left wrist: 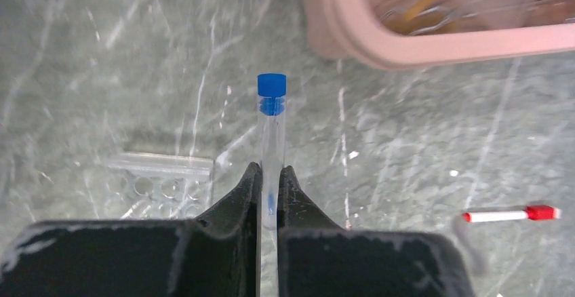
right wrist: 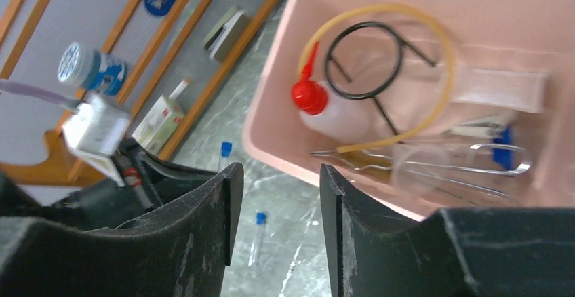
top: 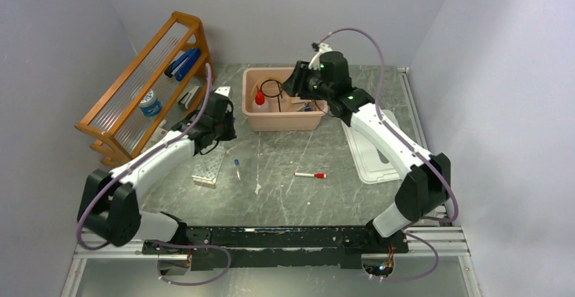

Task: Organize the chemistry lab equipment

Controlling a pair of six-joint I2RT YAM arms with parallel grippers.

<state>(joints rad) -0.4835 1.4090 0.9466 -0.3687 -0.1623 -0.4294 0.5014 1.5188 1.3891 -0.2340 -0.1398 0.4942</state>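
My left gripper (left wrist: 271, 169) is shut on a clear blue-capped tube (left wrist: 271, 127), held above the table just right of the clear tube rack (left wrist: 159, 182); in the top view it (top: 220, 134) hangs over the rack's far end (top: 209, 165). A second blue-capped tube (top: 237, 168) lies on the table and also shows in the right wrist view (right wrist: 258, 232). My right gripper (right wrist: 274, 175) is open and empty over the middle of the pink bin (right wrist: 271, 127). The bin holds the red-capped squeeze bottle (right wrist: 325, 110), black wire ring (right wrist: 363, 60) and amber tubing (right wrist: 441, 87).
A white red-capped stick (top: 310, 175) lies mid-table. A clear lid (top: 369, 151) lies under the right arm. The wooden slatted rack (top: 146, 80) stands at the far left with blue items and a small jar. Metal tongs (right wrist: 474, 168) lie in the bin.
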